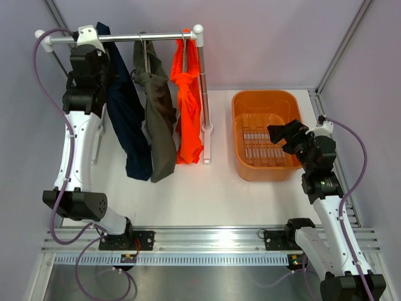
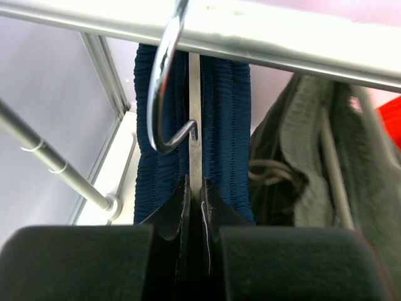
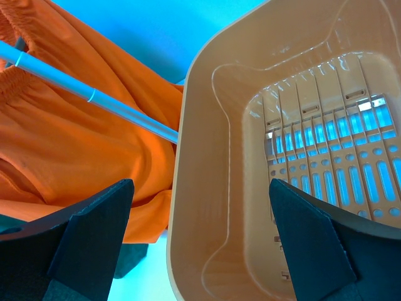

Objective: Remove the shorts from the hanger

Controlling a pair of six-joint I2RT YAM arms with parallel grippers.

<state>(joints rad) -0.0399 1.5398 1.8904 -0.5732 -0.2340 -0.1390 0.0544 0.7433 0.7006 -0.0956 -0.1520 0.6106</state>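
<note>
Three shorts hang from a metal rail (image 1: 163, 37): dark navy shorts (image 1: 128, 119) on the left, olive-grey shorts (image 1: 160, 125) in the middle, bright orange shorts (image 1: 188, 106) on the right. My left gripper (image 1: 100, 41) is up at the rail by the navy shorts. In the left wrist view my left gripper (image 2: 195, 194) is shut on the flat wooden body of the hanger (image 2: 164, 94), between folds of the navy waistband (image 2: 229, 125). The hanger's hook is over the rail (image 2: 282, 37). My right gripper (image 1: 279, 135) is open and empty over the basket; the right wrist view (image 3: 199, 188) shows it too.
An orange plastic basket (image 1: 266, 95) with a slotted floor stands at the right; its wall (image 3: 207, 125) lies under my right gripper. The rack's right post (image 1: 203, 81) stands between the basket and the orange shorts (image 3: 75, 144). Frame bars line the walls.
</note>
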